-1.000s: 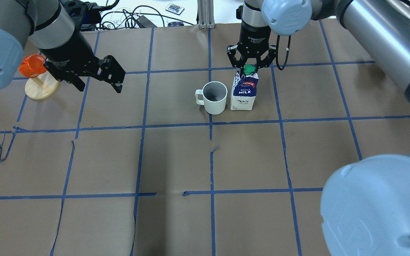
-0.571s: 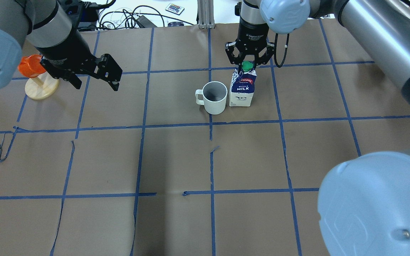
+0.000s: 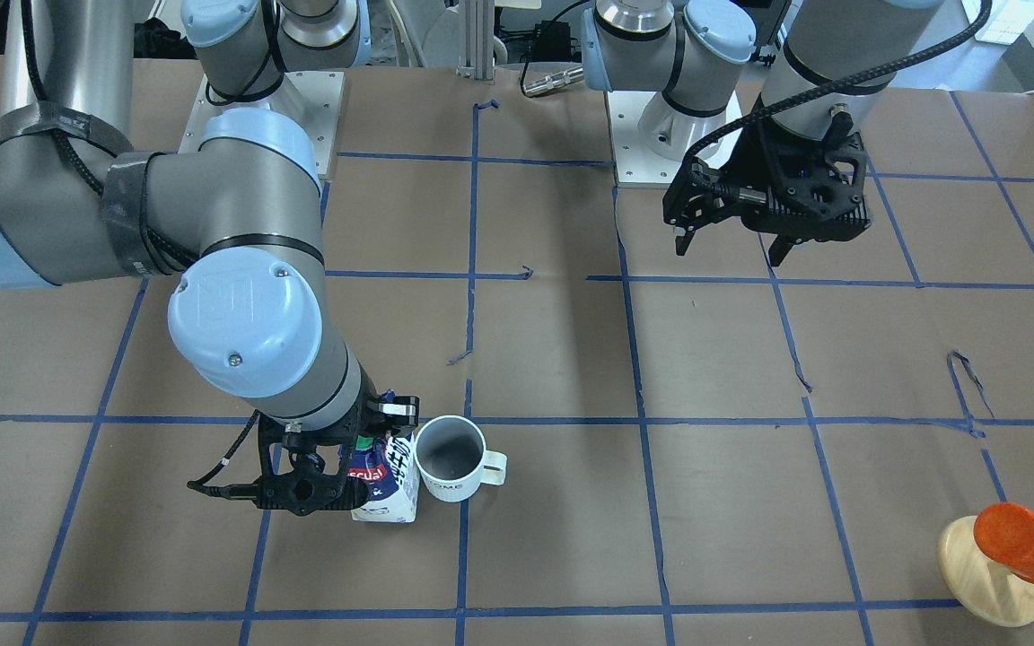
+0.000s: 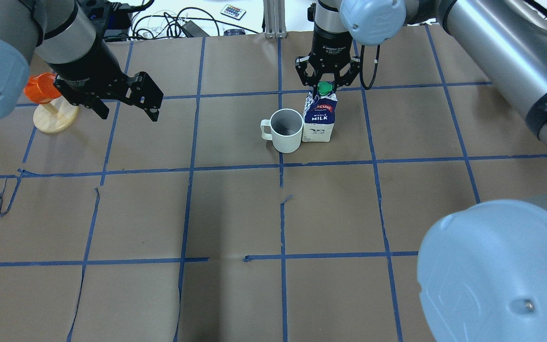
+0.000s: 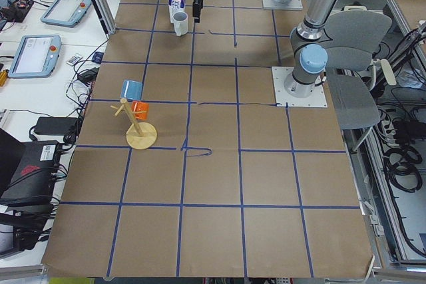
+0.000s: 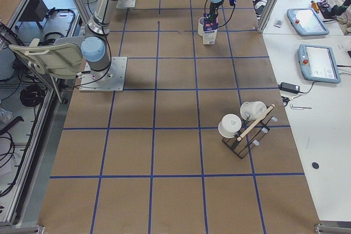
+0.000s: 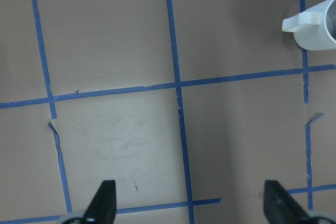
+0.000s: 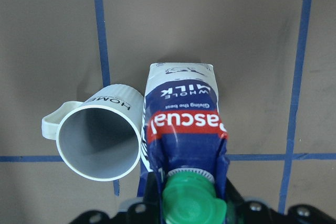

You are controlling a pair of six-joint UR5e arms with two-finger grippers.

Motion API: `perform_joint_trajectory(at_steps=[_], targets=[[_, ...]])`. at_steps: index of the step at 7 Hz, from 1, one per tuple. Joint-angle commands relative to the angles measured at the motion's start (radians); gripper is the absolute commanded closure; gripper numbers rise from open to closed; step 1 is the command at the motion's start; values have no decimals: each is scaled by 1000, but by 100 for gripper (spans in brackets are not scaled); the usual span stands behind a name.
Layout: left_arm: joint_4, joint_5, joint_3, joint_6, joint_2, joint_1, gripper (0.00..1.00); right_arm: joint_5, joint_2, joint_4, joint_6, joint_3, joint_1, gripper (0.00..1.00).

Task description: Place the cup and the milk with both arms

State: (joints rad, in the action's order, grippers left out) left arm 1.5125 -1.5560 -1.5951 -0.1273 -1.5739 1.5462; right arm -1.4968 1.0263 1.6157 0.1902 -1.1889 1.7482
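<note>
Now the right pincer [image 4: 326,84] pinches the top ridge of the milk [image 4: 319,122], one finger on either side of the green cap [image 4: 323,87]. The milk is upright, just beside the cup [image 4: 286,130] and on its right in the overhead view; whether the two touch I cannot tell. The cup stands upright on the table [image 4: 235,213], its handle pointing away from the milk, close to a crossing of blue tape lines [image 4: 281,166]. The left pincer [image 4: 126,108] is spread wide with nothing between its fingers. It hangs above the table, well apart from the cup, and far from an orange mug [image 4: 40,88] on a wooden stand [image 4: 56,121].
</note>
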Motion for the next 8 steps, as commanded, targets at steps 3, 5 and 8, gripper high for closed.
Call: perform_joint_trajectory(at_steps=[3, 5, 8], targets=[[0, 1, 0, 1, 0, 0, 0, -2, -5, 10, -11, 0, 1, 29], [0, 1, 0, 0, 0, 0, 0, 0, 6, 10, -3, 2, -1, 13], [0, 1, 0, 1, 0, 0, 0, -23, 136, -25, -85, -18, -21, 0]])
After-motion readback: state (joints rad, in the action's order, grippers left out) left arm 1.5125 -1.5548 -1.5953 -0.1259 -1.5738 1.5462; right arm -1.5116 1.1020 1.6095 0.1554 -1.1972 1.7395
